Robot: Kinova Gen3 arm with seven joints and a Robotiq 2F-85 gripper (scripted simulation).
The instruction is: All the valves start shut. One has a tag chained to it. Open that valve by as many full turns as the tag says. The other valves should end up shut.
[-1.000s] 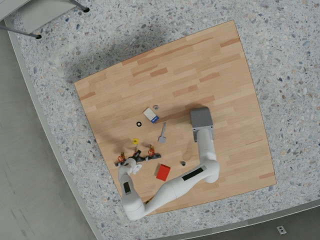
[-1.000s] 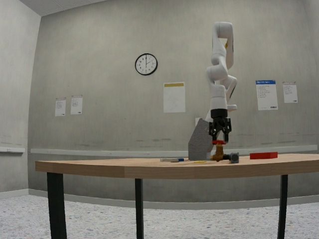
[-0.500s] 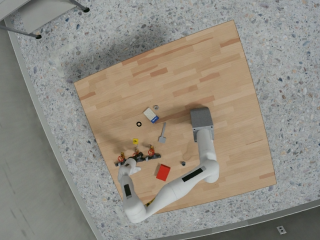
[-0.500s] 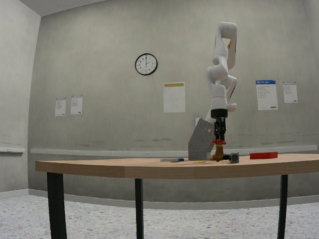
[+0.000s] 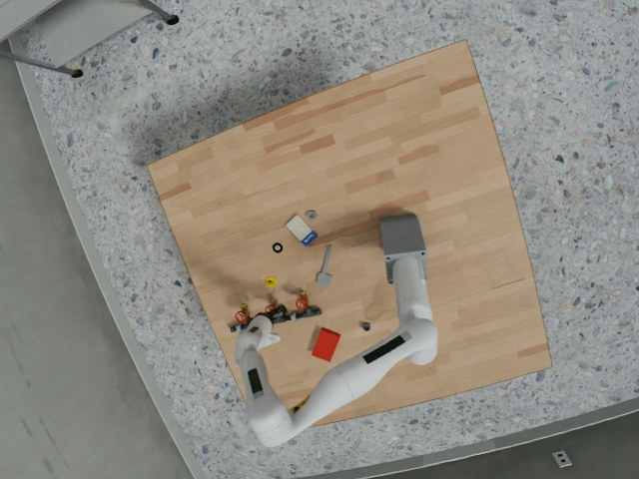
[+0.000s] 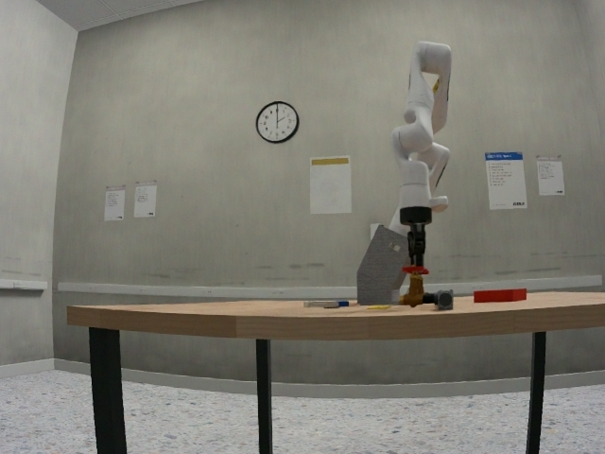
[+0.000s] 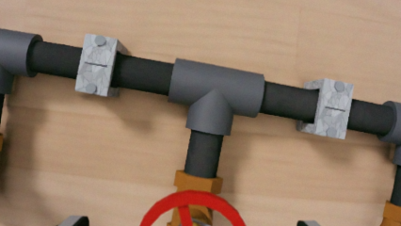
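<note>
A dark pipe manifold (image 5: 277,319) with three brass valves with red handwheels lies on the wooden table. A yellow tag (image 5: 270,281) lies just beyond the middle valve (image 5: 272,307), on a chain that runs to it. The left valve (image 5: 241,313) and right valve (image 5: 302,301) carry no tag. My gripper (image 6: 415,256) points straight down over one red handwheel (image 6: 415,270). In the wrist view the pipe tee (image 7: 216,89) fills the middle. A red handwheel (image 7: 188,212) sits at the bottom edge between my gripper's open fingertips. The fingers are apart from it.
A red block (image 5: 325,344) lies right of the manifold. A white and blue box (image 5: 301,230), a black ring (image 5: 278,243) and a grey scraper (image 5: 324,267) lie beyond it. The arm's grey base (image 5: 402,237) stands at the right. Two grey clamps (image 7: 96,66) (image 7: 329,108) hold the pipe.
</note>
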